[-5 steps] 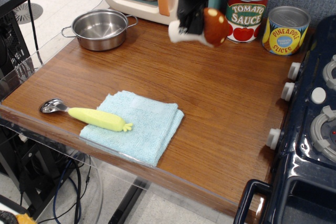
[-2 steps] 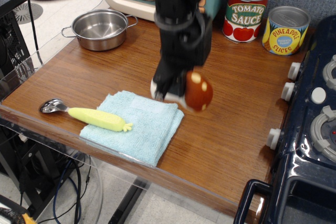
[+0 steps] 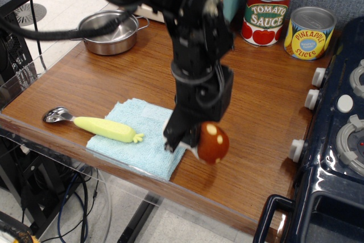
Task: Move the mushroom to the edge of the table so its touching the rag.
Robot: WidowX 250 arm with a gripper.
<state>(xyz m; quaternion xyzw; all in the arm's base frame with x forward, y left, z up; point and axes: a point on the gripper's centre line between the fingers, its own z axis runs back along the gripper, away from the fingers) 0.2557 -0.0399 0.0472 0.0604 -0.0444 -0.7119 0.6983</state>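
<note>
Gripping the mushroom [image 3: 212, 143], the black gripper [image 3: 186, 142] hangs low over the table [image 3: 256, 106], right at the near right corner of the rag [image 3: 149, 133]. Its fingers are closed on the white stem, which is mostly hidden behind them. The brown cap (with its cream spots) sticks out to the right, so the mushroom lies tipped on its side. It sits close to the front edge of the table, just beside the rag. I cannot tell if it touches the cloth or the wood, because the gripper blocks that spot.

The blue rag lies flat near the front edge. A yellow-handled spoon [image 3: 94, 124] rests across its left side, with the metal bowl on the wood. Far back on the left stands a small metal pot [image 3: 108, 31]. Two cans stand at the back right, a tomato sauce can [image 3: 267, 12] and a pineapple can [image 3: 309, 32] next to it. A dark blue stove [image 3: 335, 140] fills the right side.
</note>
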